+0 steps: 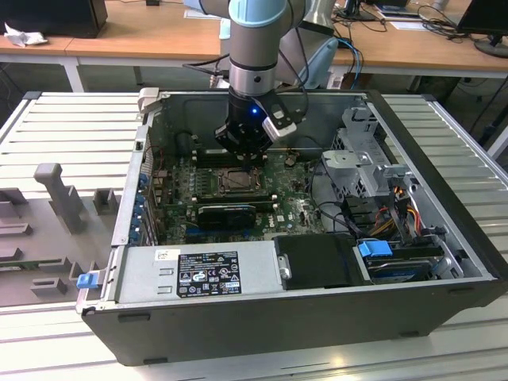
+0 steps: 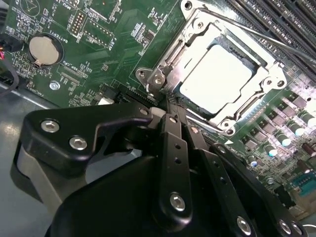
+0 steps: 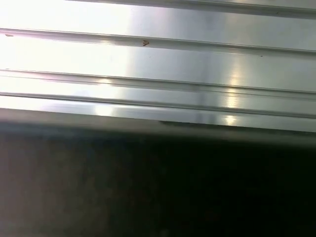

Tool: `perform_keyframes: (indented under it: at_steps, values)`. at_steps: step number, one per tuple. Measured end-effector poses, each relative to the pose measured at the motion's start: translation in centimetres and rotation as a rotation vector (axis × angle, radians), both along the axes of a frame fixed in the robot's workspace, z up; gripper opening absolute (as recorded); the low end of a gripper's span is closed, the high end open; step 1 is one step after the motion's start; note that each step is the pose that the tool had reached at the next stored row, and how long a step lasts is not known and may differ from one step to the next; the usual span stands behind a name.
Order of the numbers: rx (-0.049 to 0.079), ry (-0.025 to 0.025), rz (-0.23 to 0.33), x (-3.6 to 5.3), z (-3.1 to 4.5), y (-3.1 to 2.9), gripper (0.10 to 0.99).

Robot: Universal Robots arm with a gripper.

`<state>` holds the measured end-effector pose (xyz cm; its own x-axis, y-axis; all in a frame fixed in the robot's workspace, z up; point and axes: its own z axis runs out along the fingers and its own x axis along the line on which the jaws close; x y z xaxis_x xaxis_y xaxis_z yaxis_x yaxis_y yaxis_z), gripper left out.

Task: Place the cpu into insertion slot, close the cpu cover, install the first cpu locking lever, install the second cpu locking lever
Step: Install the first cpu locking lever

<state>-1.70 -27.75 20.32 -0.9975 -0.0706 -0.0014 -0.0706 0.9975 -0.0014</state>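
So we've got the hand (image 2: 170,106) down inside the open PC case (image 1: 444,262), fingers (image 2: 173,148) pinched narrow with nothing between them, tips right at the near corner of the insertion slot (image 2: 163,79) at centre frame of the second wrist view.

Progress as we read it:
- cpu (image 2: 217,79) is seated in the socket, pale top showing, upper right of that view.
- cpu cover (image 2: 269,66) looks down flat around the chip, framing it.
- Levers: a thin metal rod (image 2: 276,39) runs along the far side of the socket; we can't tell if it's latched. The hand's tips sit by the near corner, so lever work looks unfinished.

Around it:
- Green motherboard (image 2: 59,74), coin battery (image 2: 43,49) at upper left, memory slots (image 2: 291,22) at upper right.
- In the exterior view, the black expansion card (image 1: 226,213) lies just below the socket, drive cage (image 1: 361,163) and cable bundle (image 1: 397,210) to the right, power supply (image 1: 198,274) along the lower edge.
- Case sits on a ribbed metal desk (image 1: 71,127).

Clearance is tight: case walls and the card crowd the arm's (image 1: 255,48) approach.
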Motion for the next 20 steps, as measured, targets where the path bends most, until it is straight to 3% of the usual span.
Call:
perform_keyframes:
  at_steps: [1,3,5,6,9,11,13,15,17,20]
  values:
    - [0.002,-0.0016,0.0,0.02,0.06,0.02,0.106]
    - [0.008,-0.0001,0.0,0.0,0.66,0.0,0.106]
    - [0.021,-0.0008,0.0,-0.09,1.13,-0.01,0.106]
    - [0.029,-0.0018,0.0,-0.17,1.19,-0.01,0.106]
    - [0.069,-0.004,0.0,-0.47,1.26,0.0,0.106]
    - [0.085,-0.0063,0.0,-0.65,1.34,-0.04,0.106]
    - [0.088,-0.0069,0.0,-0.67,1.49,-0.15,0.106]
    - [0.089,-0.0077,0.0,-0.71,2.19,-0.19,0.106]
    - [0.092,-0.0122,0.0,-1.09,2.99,-0.19,0.106]
    - [0.096,-0.0146,0.001,-1.46,3.07,-0.3,0.106]
